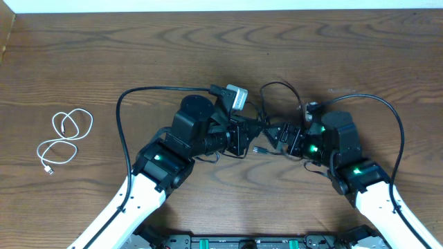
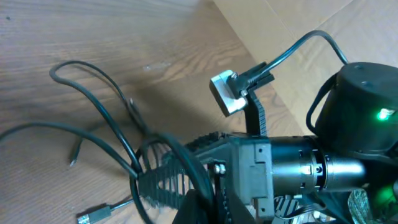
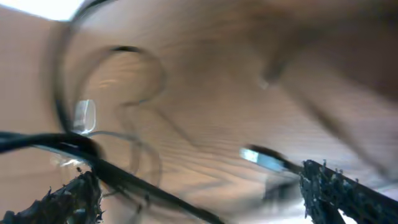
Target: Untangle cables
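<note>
Left pincer (image 1: 252, 133) is clamped shut, apparently pinching the black cables (image 1: 279, 84) near the middle of the tabletop (image 1: 138, 48) to anchor the knot. Beside it the right pincer (image 3: 205, 193) gapes wide astride the same strands, likely ready to pull one free. I count two pincers, one white cable (image 1: 66, 140) coiled alone by the left edge, and seemingly two snarled black ones.
</note>
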